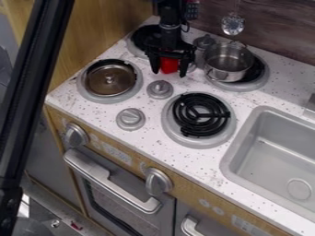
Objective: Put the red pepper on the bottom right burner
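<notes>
**Claw and Pepper Location**

The claw [169,73] is hanging behind and left of the bottom right burner [200,141]. The red pepper [168,66] is showing within the claw's span; cannot tell whether the claw is pinching it. Behind the burner, a pot [224,69] is standing.

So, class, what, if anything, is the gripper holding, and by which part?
The red pepper is at the gripper, but whether it is held, or where, cannot be told.
</notes>
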You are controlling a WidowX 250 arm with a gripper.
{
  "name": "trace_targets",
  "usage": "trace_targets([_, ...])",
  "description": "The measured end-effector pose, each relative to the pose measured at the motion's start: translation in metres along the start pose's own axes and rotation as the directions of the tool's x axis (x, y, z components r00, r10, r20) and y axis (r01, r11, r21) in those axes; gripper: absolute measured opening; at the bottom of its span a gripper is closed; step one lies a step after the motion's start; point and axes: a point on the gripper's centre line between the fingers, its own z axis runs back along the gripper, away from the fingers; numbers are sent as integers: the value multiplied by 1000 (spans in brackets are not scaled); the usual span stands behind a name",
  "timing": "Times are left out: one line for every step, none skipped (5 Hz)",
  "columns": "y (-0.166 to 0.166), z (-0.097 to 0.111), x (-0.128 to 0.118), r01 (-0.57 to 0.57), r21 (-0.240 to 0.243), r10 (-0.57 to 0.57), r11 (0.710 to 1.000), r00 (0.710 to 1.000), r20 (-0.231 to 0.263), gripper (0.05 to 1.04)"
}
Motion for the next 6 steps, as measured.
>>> trace_targets([1,6,7,-58,8,57,998,998,6,1001])
trace_targets([2,6,9,-200,24,200,980,980,4,1001])
trace_targets([4,9,15,-302,21,301,953,953,20,1001])
trace_targets([10,2,14,-346,43,345,937,938,13,1001])
trace_targets([17,1,16,-357,61,356,932,934,23,950])
trace_targets([25,-1,15,-375,76,373,924,927,32,748])
